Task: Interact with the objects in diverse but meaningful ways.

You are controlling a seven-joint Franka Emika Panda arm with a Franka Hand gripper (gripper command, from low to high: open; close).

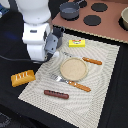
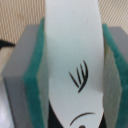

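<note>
From my end: white fish (image 2: 70,60) with black markings, teal-padded grey fingers (image 2: 34,95), tan plate (image 1: 74,69), yellow red-labelled block (image 1: 77,43), orange bread loaf (image 1: 23,77), red-brown sausage (image 1: 56,94), beige striped mat (image 1: 102,85).

Even, soft lighting with faint shadows; both views are blurry (the wrist view perhaps simply too close).

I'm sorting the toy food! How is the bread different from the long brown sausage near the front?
The bread loaf is orange and chunky, with pale slash marks on top; the sausage is red-brown, thin, with dark marks on top. The bread loaf lies off the placemat on the dark table, at the exterior view's left; the sausage lies on the placemat. Both lie flat, untouched by the gripper.
</note>
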